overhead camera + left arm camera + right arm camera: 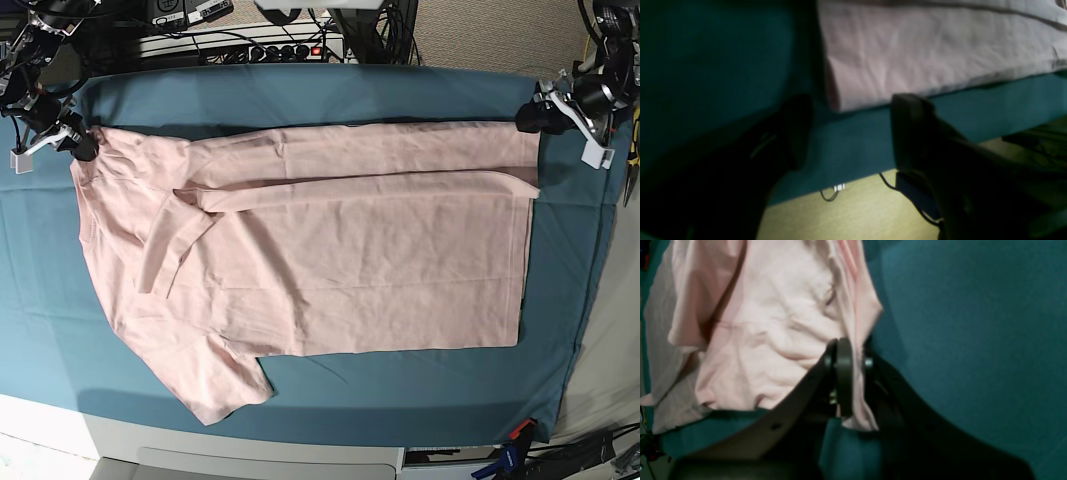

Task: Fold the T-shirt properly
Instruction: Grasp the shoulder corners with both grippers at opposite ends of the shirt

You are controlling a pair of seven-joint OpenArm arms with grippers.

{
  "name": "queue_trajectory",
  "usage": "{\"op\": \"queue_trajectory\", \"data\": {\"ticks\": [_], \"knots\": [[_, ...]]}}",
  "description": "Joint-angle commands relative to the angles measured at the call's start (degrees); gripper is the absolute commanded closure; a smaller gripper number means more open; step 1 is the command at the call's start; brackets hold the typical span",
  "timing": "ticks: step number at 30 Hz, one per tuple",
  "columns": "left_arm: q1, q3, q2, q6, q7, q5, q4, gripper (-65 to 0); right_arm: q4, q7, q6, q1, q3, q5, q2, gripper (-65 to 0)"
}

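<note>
Here's where I'm at. The shirt [330, 270] lies spread out plain side up on the surface [300, 95], which has a teal cloth over it. The far long edge is already folded over into a band, one sleeve is tucked across the body, and the other sleeve sticks out toward the near edge.

My right gripper [853, 373] is pressed together on a bunch of pink fabric at the shoulder corner; the wrist cam shows cloth squeezed between the pads. My left gripper [850, 130] is partly open with nothing in it, sitting just off the hem-end corner of the folded band.

Handling-wise, I reckon this thing is light, floppy cotton with zero stiffness. It'll sag and crease wherever it isn't held, and it'll drag on the cloth instead of sliding. Pinching one layer probably peels the fold apart, so I'd grab the folded corners through all the layers, both ends at the same height.

Stuff I can't make out: the left wrist view is dark and blurry, so I can't tell how many layers sit at that corner. Any print is face down, out of sight. The right arm's fingers cover the exact spot they're holding.
</note>
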Motion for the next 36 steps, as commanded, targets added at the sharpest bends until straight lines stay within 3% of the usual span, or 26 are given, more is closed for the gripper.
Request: {"op": "queue_trajectory", "data": {"ticks": [1, 11, 26, 30, 34, 36], "knots": [[-0.2, -0.5, -0.9, -0.3, -0.4, -1.5, 0.6, -35.8, 0.5, -0.4, 0.4, 0.2, 0.2, 0.3, 1.3, 0.0], [-4.9, -0.3, 1.7, -0.5, -0.6, -0.9, -3.9, -35.8, 0.5, -0.3, 0.4, 0.2, 0.2, 0.3, 1.3, 0.0], [-5.1, -0.2, 1.8, -0.5, 0.5, -2.1, -7.2, -33.2, 0.5, 0.7, 1.0, 0.2, 0.2, 0.3, 1.3, 0.0], [-4.5, -0.2, 1.8, -1.6, 1.0, -2.5, -7.2, -22.2, 0.5, 0.8, 1.0, 0.2, 0.2, 0.3, 1.3, 0.0], [-4.4, -0.2, 1.8, -1.6, 1.0, -2.9, -7.2, 0.0, 0.5, 0.8, 1.0, 0.2, 0.2, 0.3, 1.3, 0.0], [-4.4, -0.2, 1.8, -1.6, 0.9, -2.9, -7.2, 0.0, 0.5, 0.8, 1.0, 0.2, 0.2, 0.3, 1.3, 0.0]]}}
